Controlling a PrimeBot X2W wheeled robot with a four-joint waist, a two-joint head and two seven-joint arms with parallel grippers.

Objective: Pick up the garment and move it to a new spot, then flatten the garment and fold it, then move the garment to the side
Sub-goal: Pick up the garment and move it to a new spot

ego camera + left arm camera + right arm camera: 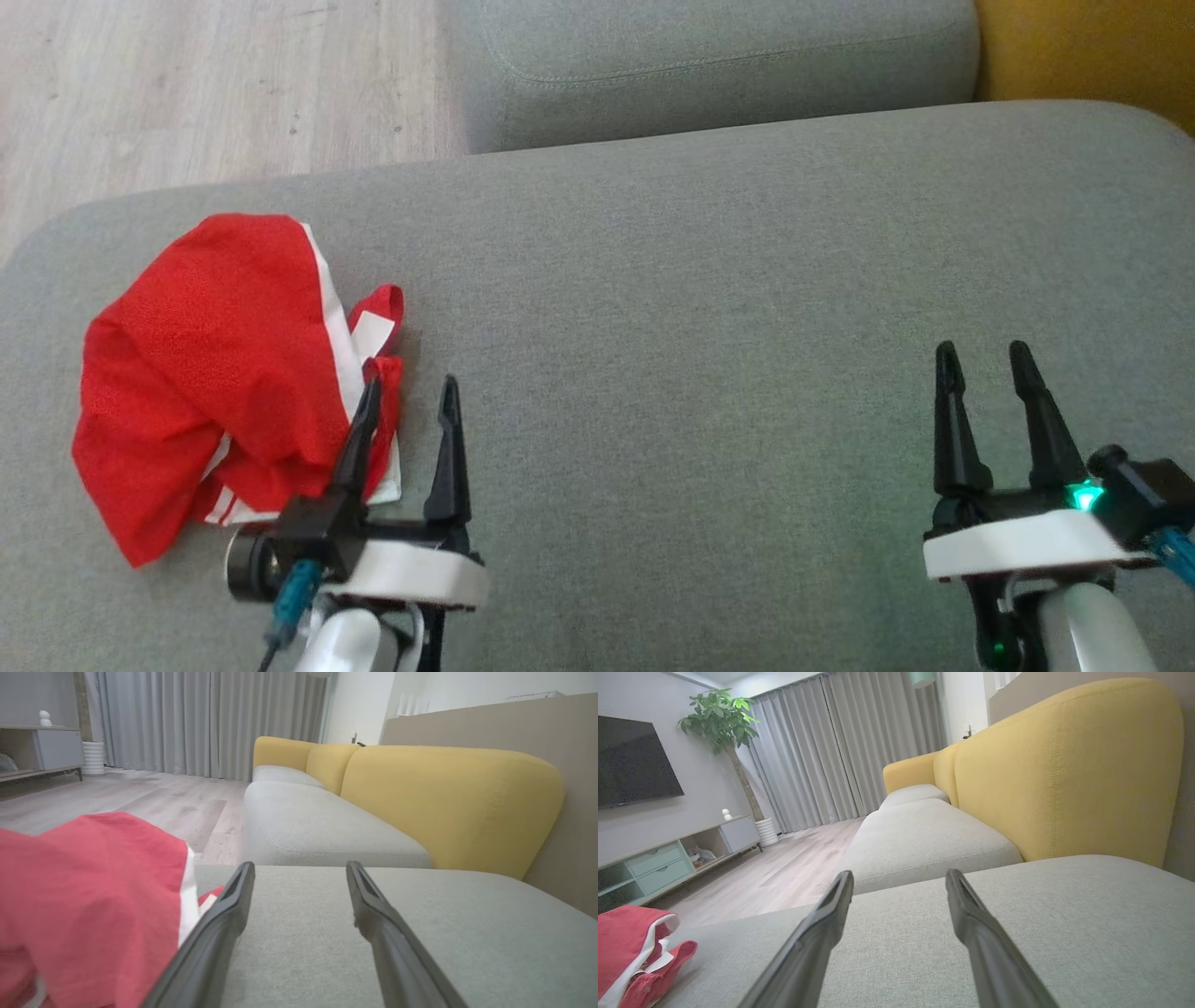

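A crumpled red garment [215,373] with white trim lies on the left part of the grey sofa seat [709,308]. My left gripper [411,387] is open at the garment's right edge, its left finger over the cloth and its right finger over bare cushion. In the left wrist view the garment [88,900] bulks to the left of the open left gripper [299,870], nothing between the fingers. My right gripper [982,357] is open far to the right above bare cushion. In the right wrist view the garment [635,947] lies low at the left, away from the right gripper [899,877].
A second grey seat cushion [719,65] adjoins at the back, with a yellow backrest [1092,47] at the right. Pale wooden floor [205,84] lies beyond the seat's left edge. A TV unit [668,858], a potted plant [724,723] and curtains [840,751] stand across the room.
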